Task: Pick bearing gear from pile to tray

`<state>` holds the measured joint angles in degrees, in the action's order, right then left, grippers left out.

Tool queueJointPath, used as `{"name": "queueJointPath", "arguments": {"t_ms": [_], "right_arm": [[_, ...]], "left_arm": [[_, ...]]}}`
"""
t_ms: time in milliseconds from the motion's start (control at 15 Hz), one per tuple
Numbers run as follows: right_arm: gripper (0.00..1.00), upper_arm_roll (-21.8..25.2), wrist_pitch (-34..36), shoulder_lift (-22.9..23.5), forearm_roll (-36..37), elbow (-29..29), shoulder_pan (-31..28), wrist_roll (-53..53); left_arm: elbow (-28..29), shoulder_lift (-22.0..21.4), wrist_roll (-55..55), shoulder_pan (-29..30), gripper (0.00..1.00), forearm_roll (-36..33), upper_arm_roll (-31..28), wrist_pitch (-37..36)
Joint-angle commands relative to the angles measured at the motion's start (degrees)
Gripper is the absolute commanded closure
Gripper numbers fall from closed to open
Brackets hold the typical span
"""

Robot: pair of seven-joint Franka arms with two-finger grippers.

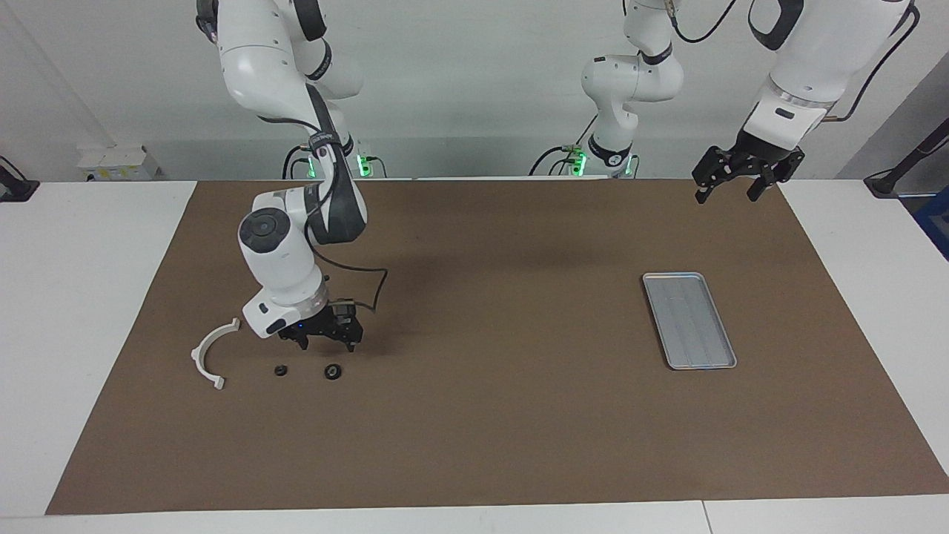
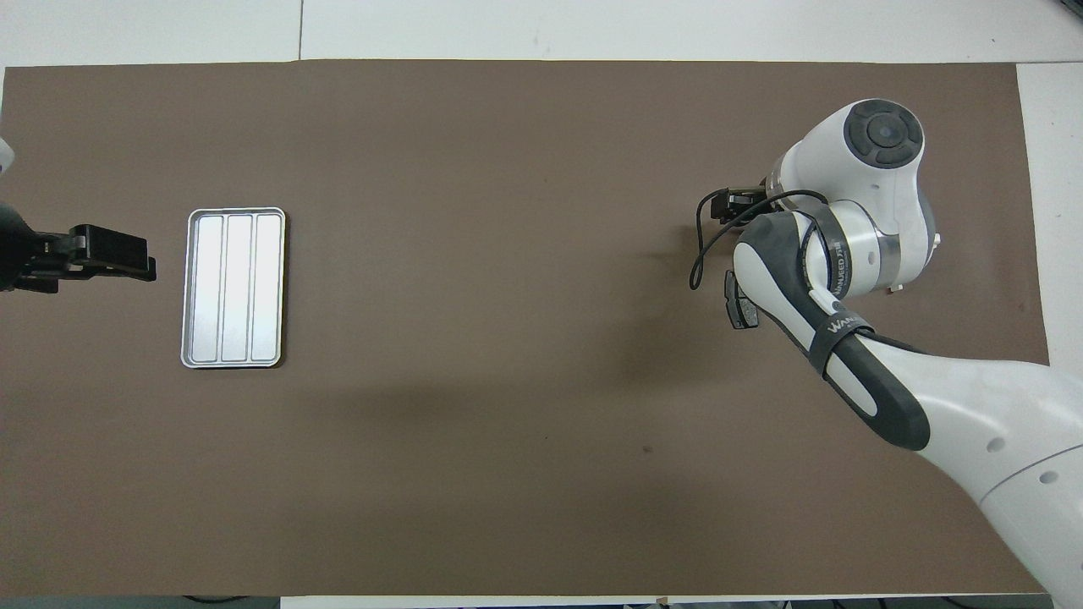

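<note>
Worktop is white, covered by a flat matte brown mat.

Tray: shallow silver-grey metal rectangle with rounded corners, raised rim and lengthwise ribs. It lies flat on the mat toward the left arm's end, nothing in it.

Pile sits toward the right arm's end, loose and spread out:
- white bracket, thin curved plastic arc with small tabs at both ends, flat on the mat
- two small black round pieces, ring-shaped: one close to the bracket, the other just beside it toward the table's middle; neither touches the other

Right gripper: down low over the mat, just on the robots' side of the two black rings, fingers spread apart, nothing between them. It touches neither ring in the facing view. From overhead, the right arm's white wrist housing and grey elbow cover the bracket and both rings; only a black cable loop and the gripper's body stick out.

Left gripper: raised in the air near the middle of the mat's edge at the left arm's end, beside the tray, waiting. Fingers spread, holding nothing.
</note>
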<state>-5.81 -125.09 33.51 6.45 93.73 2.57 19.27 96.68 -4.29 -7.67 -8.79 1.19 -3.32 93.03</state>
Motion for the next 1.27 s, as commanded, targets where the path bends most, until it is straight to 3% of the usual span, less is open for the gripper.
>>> {"name": "queueJointPath", "arguments": {"t_ms": [0, 334, 602, 802, 1204], "right_arm": [[0.00, -0.3, 5.7, 0.8, 0.9, -3.2, -0.5, 1.6], [0.05, -0.3, 3.5, 1.1, 0.5, -3.2, -0.5, 2.2], [0.16, -0.3, 2.7, 1.7, 0.8, -3.1, -0.2, 5.0], [0.36, -0.3, 2.6, 1.8, 1.0, -3.2, -0.2, 5.0], [0.93, -0.3, 0.5, 1.9, 0.8, -3.1, -0.3, 5.2]], "left_arm": [[6.7, -4.0, -0.9, -0.9, 0.00, -1.0, -0.2, 5.1], [9.8, -5.4, -0.9, -0.8, 0.00, -1.0, -0.1, 8.1], [10.3, -5.6, -1.3, -0.9, 0.00, -1.0, -0.1, 9.2], [10.3, -5.6, -1.4, -0.9, 0.00, -1.0, 0.0, 9.4], [10.4, -5.6, -1.3, -0.9, 0.00, -1.0, 0.0, 9.5]]}}
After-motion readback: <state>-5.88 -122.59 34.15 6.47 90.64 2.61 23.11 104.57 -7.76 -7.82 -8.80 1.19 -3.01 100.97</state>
